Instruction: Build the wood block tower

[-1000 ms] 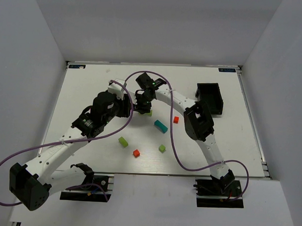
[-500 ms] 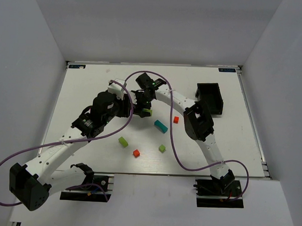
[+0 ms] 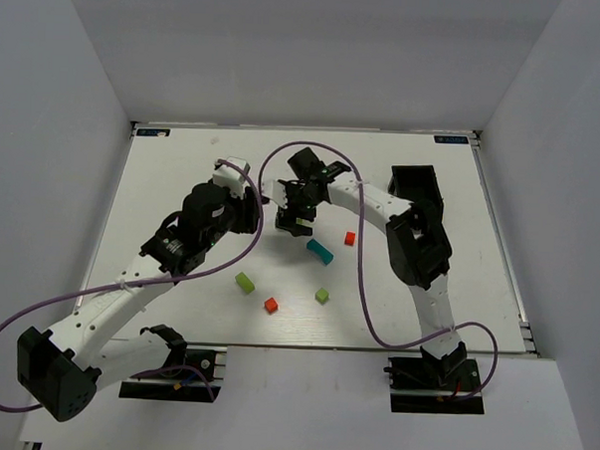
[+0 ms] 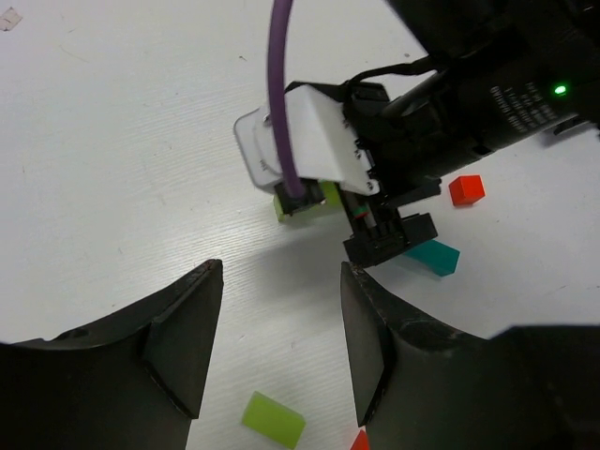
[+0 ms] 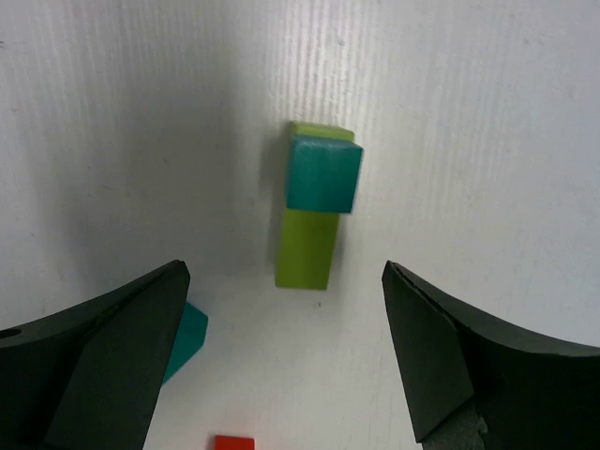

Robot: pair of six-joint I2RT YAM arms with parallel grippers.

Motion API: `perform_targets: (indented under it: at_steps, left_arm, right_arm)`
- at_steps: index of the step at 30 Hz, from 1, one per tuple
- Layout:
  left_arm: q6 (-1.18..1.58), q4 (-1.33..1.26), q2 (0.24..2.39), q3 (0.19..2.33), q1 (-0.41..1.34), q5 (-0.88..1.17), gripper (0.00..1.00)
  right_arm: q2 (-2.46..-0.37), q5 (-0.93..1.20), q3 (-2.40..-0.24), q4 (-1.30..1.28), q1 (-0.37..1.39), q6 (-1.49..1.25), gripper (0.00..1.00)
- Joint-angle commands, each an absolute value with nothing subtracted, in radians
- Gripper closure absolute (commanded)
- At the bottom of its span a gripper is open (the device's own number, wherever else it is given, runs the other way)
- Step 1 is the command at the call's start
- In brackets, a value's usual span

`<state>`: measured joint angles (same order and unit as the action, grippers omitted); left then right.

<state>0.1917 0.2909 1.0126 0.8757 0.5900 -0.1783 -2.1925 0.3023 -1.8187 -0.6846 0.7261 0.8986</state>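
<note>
Fingers (image 5: pixel 112 347) of the right gripper (image 5: pixel 283 281) stand wide and empty, one on each side of the started tower and above it. That tower is a lime-green bar (image 5: pixel 306 246) flat on the tabletop (image 5: pixel 487 112), with a teal cube (image 5: pixel 322 174) sitting on its far end. The bar's long axis runs crosswise to the line on which the fingers close, so they would pinch its narrow width. A loose teal bar (image 3: pixel 320 251) lies just beside the tower on the side toward the arm bases, with a red cube (image 3: pixel 349 238) near it; by my reading the right arm is the nearer for either. On the tower's other side the left gripper (image 4: pixel 278 281) hangs with its fingers partly apart and holding nothing. From above, the tower is hidden under the right gripper. Its white wrist housing covers all but a lime corner in the left wrist view. Whether the cube sits square I cannot tell, and no yellow piece shows
</note>
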Motion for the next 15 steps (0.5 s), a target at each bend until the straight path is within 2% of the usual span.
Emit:
perform_targets:
  at_steps: [1,5,12,14,15]
  left_arm:
    - [0.187,0.278,0.983,0.867,0.584,-0.209,0.36]
    - [0.187,0.278,0.983,0.867,0.584,-0.218,0.36]
    - [0.187,0.278,0.974,0.867,0.584,-0.209,0.37]
    - [0.187,0.278,0.974,0.858,0.584,-0.196,0.42]
    - [0.187,0.278,0.965,0.857,0.584,-0.187,0.54]
  right_arm:
    - [-2.109,0.288,-1.775,-0.597,0.709,0.864,0.10]
    - [-2.069,0.272,-1.701,-0.571,0.690,0.836,0.10]
    - [-1.834,0.120,-1.436,-0.359,0.626,0.646,0.10]
    - [-1.790,0.121,-1.381,-0.350,0.603,0.620,0.10]
    - [-1.778,0.132,-1.375,-0.360,0.588,0.589,0.10]
